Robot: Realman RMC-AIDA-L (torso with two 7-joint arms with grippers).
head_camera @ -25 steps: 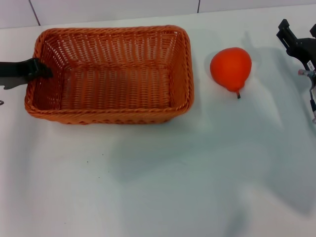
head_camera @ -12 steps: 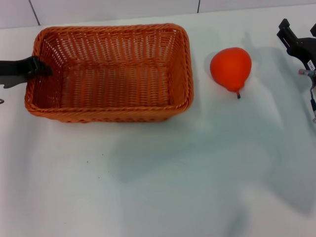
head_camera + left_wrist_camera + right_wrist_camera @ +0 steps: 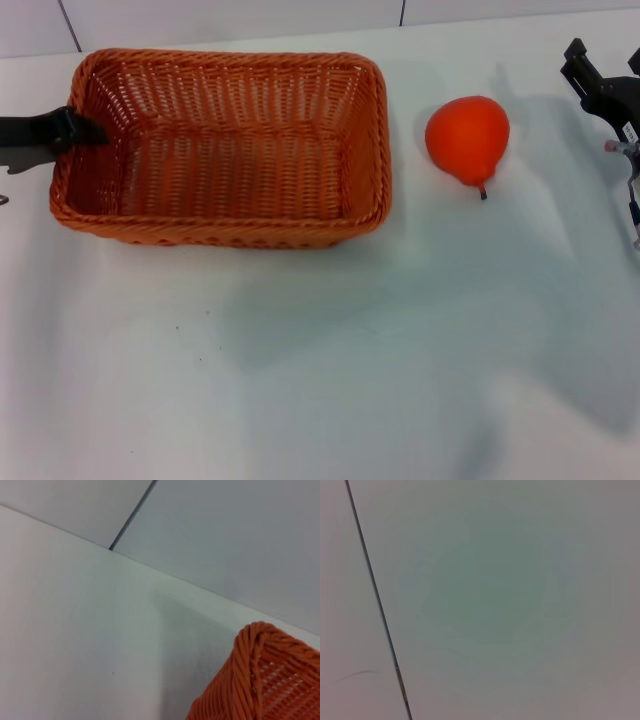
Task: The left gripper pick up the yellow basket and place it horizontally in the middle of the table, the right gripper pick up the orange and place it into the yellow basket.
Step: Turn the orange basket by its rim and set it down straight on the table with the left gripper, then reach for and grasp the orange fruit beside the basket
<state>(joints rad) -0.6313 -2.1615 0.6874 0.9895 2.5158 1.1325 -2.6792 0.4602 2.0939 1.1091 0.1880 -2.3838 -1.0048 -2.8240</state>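
The left end effector [image 3: 70, 130] was clamped on the left short rim of the yellow basket [image 3: 225, 150], which sat on the white bench [image 3: 330, 360]. The orange [image 3: 467, 139] lay just right of the basket, apart from it. Farther right of the basket, the right end effector [image 3: 600, 85] hung; it was fully open.

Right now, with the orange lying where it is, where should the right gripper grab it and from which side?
Probably from above, across the wide round body of the orange. It lies on the table with the tapered stem end toward the robot, so the taper would likely slip. It sits apart from the yellow basket, leaving room beside it. The right gripper is off to its right.
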